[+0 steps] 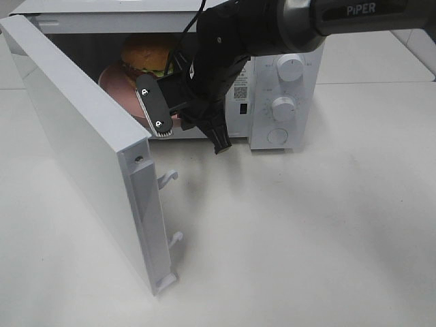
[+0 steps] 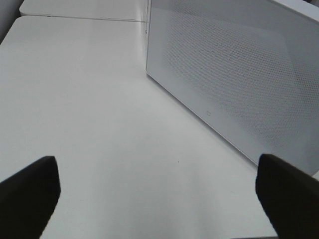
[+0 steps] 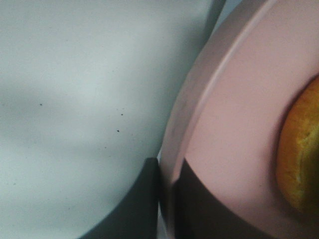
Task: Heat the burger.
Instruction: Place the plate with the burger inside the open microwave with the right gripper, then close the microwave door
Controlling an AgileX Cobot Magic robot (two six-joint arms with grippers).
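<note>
Golden-brown, the burger [image 1: 146,53] sits on the pink plate [image 1: 111,80] inside the open microwave [image 1: 269,136], upper left of centre in the high view. My right pincer [image 3: 167,199] is pinched on that plate's rim. My left pincer [image 2: 159,199] hangs spread wide over the white table [image 2: 99,124], near the microwave's swung-out door [image 2: 239,74].

My left gripper [image 2: 158,199] stands wide open, its two dark fingers [image 2: 27,194] far apart, with only the white table [image 2: 89,99] showing between them. A white panel [image 2: 234,69] with a fine dotted pattern rises upright from the table just ahead of one finger. A small ring mark [image 2: 208,113] sits near the panel's lower edge. Beyond the panel's far corner a seam [image 2: 84,18] crosses the table, and a tiny dark speck [image 2: 179,161] lies near the panel's base.
</note>
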